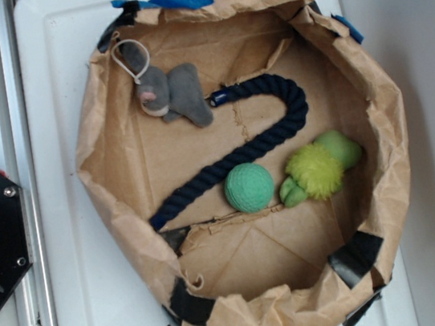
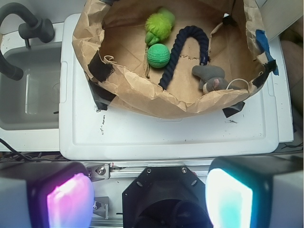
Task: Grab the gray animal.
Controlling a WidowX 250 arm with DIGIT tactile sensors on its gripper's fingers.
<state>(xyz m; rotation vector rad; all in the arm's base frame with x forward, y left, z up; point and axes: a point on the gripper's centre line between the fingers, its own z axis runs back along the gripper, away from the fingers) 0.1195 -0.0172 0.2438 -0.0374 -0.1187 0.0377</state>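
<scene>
Lying inside the brown paper basin (image 1: 120,217), near its rim, the gray animal (image 1: 168,91) rested on the paper floor with its pinkish face patch showing and its thin light loop draped toward the wall. A dark navy rope (image 1: 266,132) curved just beside it, one end almost touching the plush. Farther along sat a green ball (image 1: 248,187) and a fuzzy lime toy (image 1: 316,169). In the wrist view the gripper (image 2: 152,197) hung well apart from the basin, beyond the white tray's (image 2: 166,137) edge, its two fingers (image 2: 70,199) spread wide with nothing between them.
</scene>
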